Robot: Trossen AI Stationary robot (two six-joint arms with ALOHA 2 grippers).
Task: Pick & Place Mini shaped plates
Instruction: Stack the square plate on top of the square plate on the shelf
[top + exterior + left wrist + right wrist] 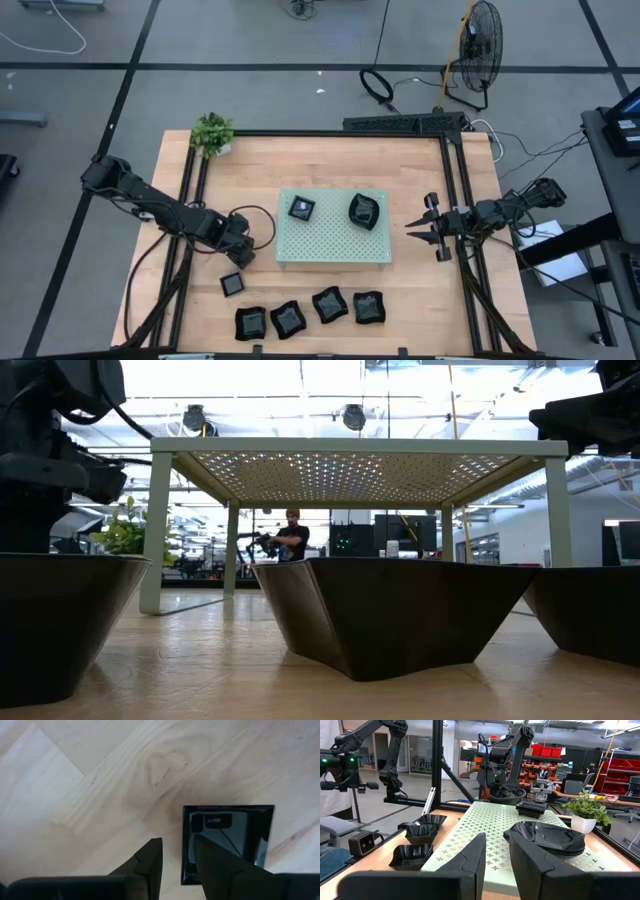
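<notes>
Picking looks like the step in hand: the left pincer [238, 256] hangs over the small square plate [232, 284] lying just off the near-left corner of the green perforated board [333, 248], its fingers [150, 862] a little apart with one over the plate's rim and clamping nothing, so the next move calls for closing squarely on that rim and lifting it onto the board. By count, more than seven black plates show: one and a stack on the board, this loose square, and four in a row along the table [420, 300] edge nearer than the board. Off the board's right end waits the right pincer [432, 232], fingers slightly parted and empty.
</notes>
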